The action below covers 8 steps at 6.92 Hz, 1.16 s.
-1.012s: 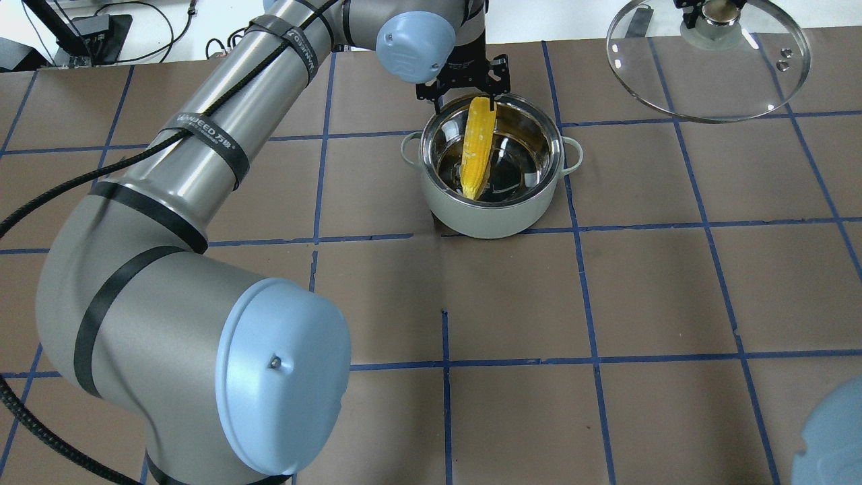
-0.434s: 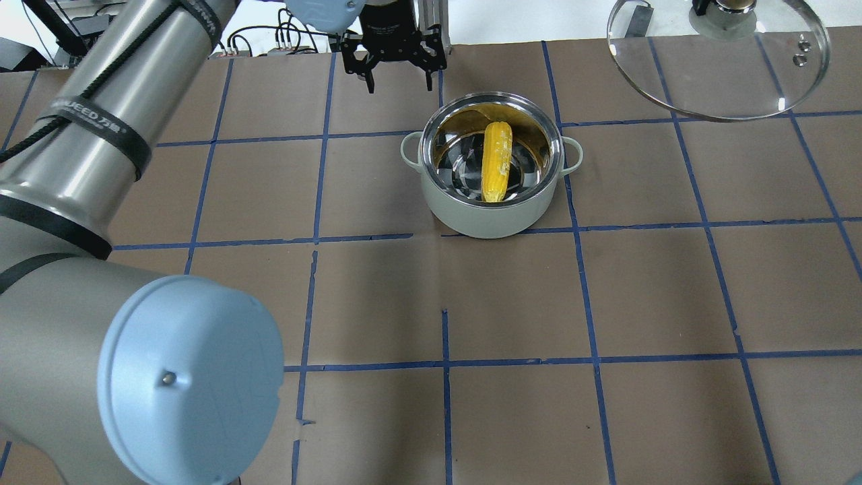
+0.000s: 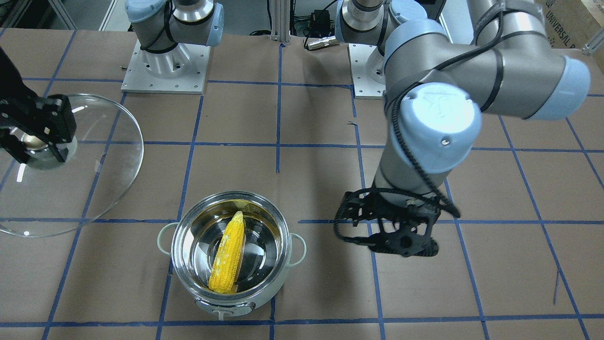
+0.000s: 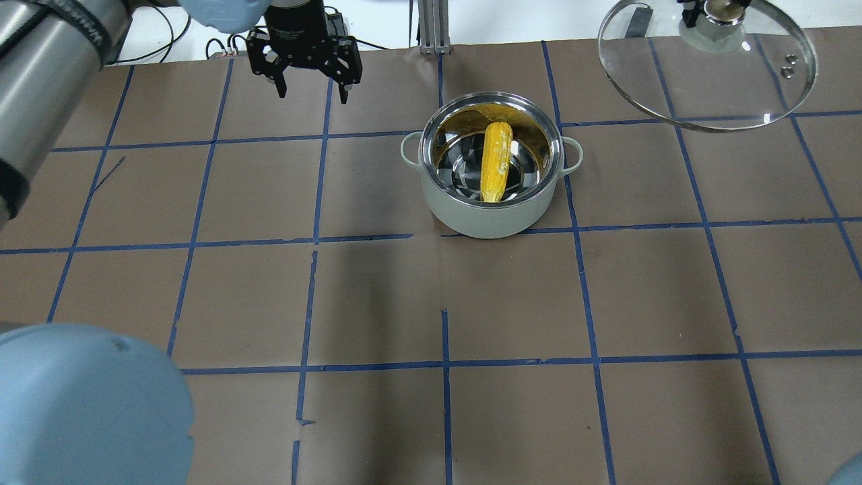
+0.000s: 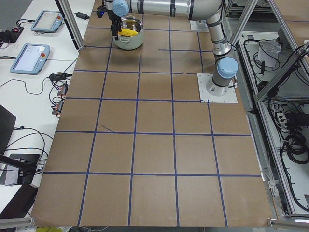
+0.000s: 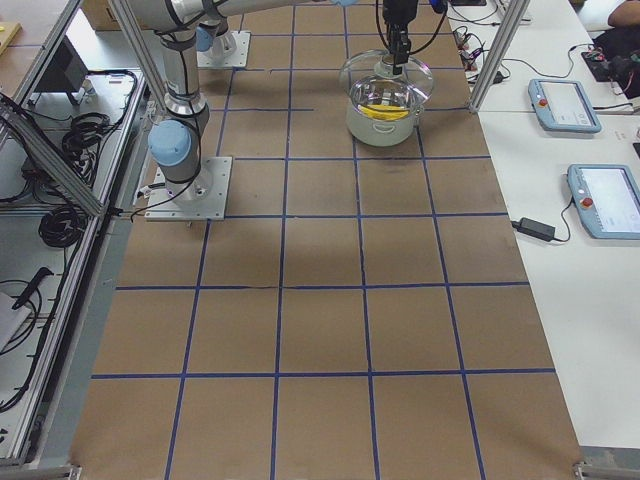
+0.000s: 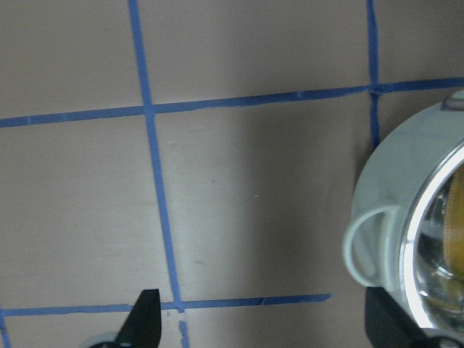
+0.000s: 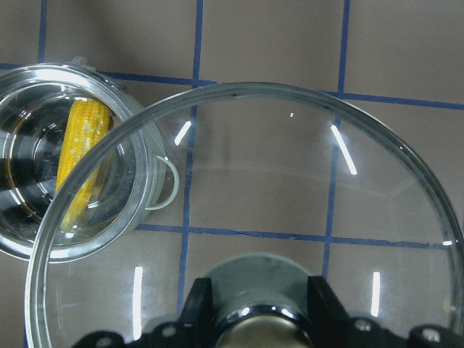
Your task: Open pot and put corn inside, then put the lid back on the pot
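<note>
The pot (image 4: 485, 221) stands open at the table's far middle, and the yellow corn (image 4: 495, 160) lies inside it, leaning on the wall. They also show in the front-facing view, pot (image 3: 279, 282) and corn (image 3: 228, 255). My left gripper (image 4: 308, 86) is open and empty, above the table to the left of the pot. In the left wrist view its fingertips (image 7: 145, 319) frame bare table, with the pot (image 7: 380, 181) at the right edge. My right gripper (image 4: 715, 8) is shut on the knob of the glass lid (image 4: 707, 74) and holds it in the air, to the right of the pot and beyond it.
The table is brown paper with a blue tape grid (image 4: 444, 364). The left arm's elbow (image 3: 436, 127) hangs over the table well away from the pot. The arm bases (image 3: 165, 61) stand at the robot's edge. Tablets (image 6: 565, 105) lie on a side bench.
My left gripper let go of the corn, which dropped to lie in the pot. The gripper then drew away to the left, open. The lid stayed held, shifting slightly.
</note>
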Motion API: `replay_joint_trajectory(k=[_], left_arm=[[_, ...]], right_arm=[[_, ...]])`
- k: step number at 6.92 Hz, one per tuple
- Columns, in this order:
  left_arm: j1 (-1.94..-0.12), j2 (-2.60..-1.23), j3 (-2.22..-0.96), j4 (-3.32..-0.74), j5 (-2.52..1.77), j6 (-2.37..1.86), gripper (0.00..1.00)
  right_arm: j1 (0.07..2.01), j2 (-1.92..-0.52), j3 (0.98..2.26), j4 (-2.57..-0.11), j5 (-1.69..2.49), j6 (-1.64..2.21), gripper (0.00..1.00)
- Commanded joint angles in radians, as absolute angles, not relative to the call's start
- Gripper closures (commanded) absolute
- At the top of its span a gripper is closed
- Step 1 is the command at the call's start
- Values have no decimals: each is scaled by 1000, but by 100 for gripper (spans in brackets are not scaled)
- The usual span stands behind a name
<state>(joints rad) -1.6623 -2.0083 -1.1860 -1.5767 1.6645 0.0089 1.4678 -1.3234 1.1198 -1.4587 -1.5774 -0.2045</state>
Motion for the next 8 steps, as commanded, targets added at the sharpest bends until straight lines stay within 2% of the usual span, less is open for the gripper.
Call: replay_joint_trajectory(k=[1,3,8], left_arm=[[-1515,-1726,-1485,-1566,1657,80,0],[-1517,-1585,-1558,-1577,1620,64,0],[-1540,-1578,-1540,-1591,1586,28,0]], right_arm=[[1485,-1243,1101,-1489,-1526,-213,95],[1473,-1243,1094,-1468,-1532,-222,95],[1482,-1335,1085,-1437,-1559,-227,94]])
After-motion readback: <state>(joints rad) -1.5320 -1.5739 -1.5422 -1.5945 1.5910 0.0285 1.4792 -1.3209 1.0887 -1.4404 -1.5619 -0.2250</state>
